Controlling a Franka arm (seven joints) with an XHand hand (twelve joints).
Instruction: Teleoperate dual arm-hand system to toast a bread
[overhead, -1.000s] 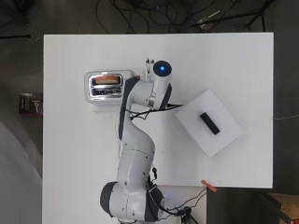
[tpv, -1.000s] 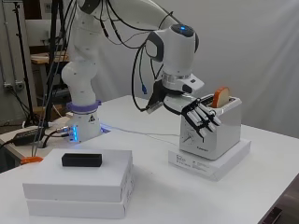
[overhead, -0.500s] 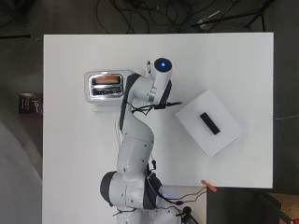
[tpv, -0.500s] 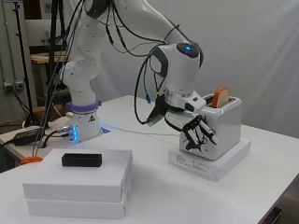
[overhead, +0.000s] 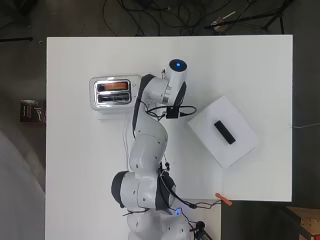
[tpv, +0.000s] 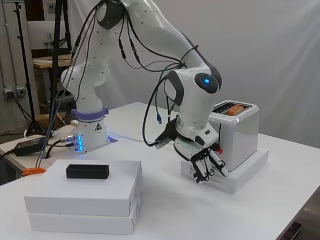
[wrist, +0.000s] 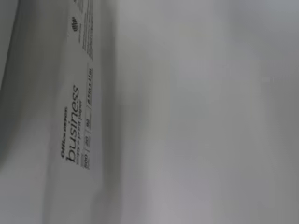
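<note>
A silver toaster (overhead: 114, 92) (tpv: 235, 132) stands on a flat white box (tpv: 239, 176) at the table's left in the overhead view. An orange-brown bread slice (overhead: 116, 86) (tpv: 235, 106) sits low in one slot, and only its top edge shows. My hand (tpv: 207, 162) hangs low against the toaster's near end, down at the level of the box. Its fingers (tpv: 200, 172) point downward, relaxed and slightly bent, with nothing in them. From overhead the arm's wrist hides the hand. The wrist view shows the printed white box (wrist: 74, 140) at the left, very close, and bare white table over the rest.
Two stacked white boxes (overhead: 222, 131) (tpv: 82, 197) with a black block (overhead: 224, 132) (tpv: 87, 171) on top lie to the right of the arm in the overhead view. A small orange thing (overhead: 223, 199) (tpv: 34, 171) lies near the table's edge. Cables hang off the arm.
The hand has gone down along the toaster's end, from near its top to the level of the box. The bread, which stood well above the slot, now sits low in it.
</note>
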